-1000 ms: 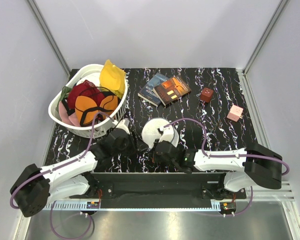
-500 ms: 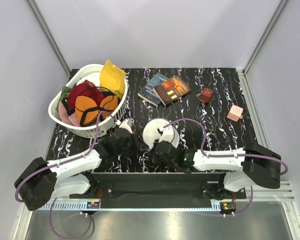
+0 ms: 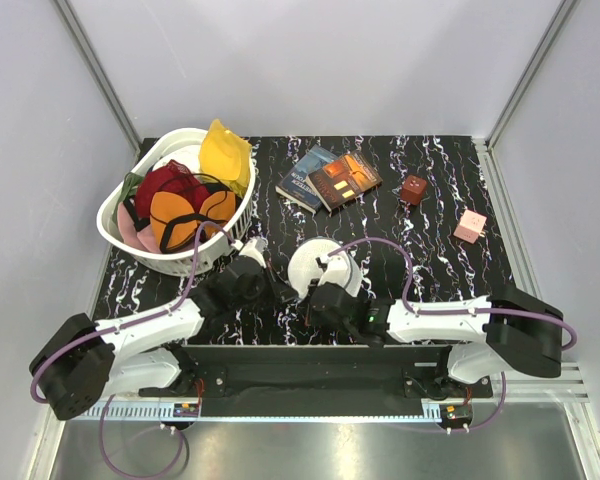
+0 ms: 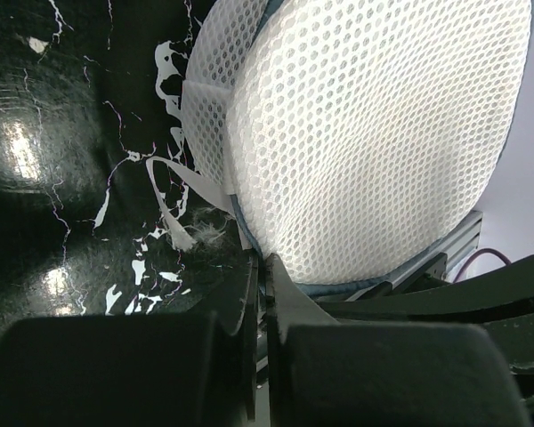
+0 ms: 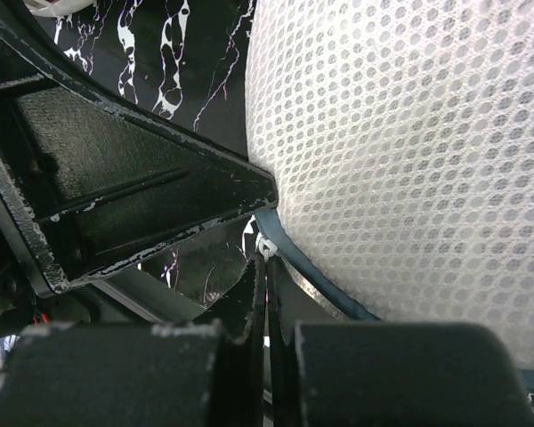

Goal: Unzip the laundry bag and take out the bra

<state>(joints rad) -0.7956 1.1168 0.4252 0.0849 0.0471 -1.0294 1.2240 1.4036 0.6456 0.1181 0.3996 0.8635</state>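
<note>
Since both wrist views show closed fingers at the rim of the laundry bag, I judge the job to be at its first step: getting hold of the bag so that the zip can be drawn.

**Location.** The bag sits on the desk, lower middle of the overhead frame, between the two arms. Its white mesh face fills the upper right of each wrist view.

**Left hand**. Fully closed. A white fabric tab at the bag's lower edge is pinched between the fingers. A loose white strap end lies on the desk just to the left of it.

**Right hand**. Fully closed, its tips meeting at the blue-grey seam below the mesh. A small white piece sits right at the tips. I take it for the zip pull, but I cannot confirm that.

**Zip.** I see no gap along the seam in any view, so I record the bag as not yet opened.

**Bra.** Not visible in any view. I judge it to be inside the bag, behind the mesh.

**Next move.** One hand should anchor the bag while the other draws the pull along the curved seam. That calls for steady opposing tension and a path that follows the rim rather than a straight line. Otherwise the light bag may simply turn or lift off the desk.

**Not concerned.** The white basket of clothing at upper left.
</note>
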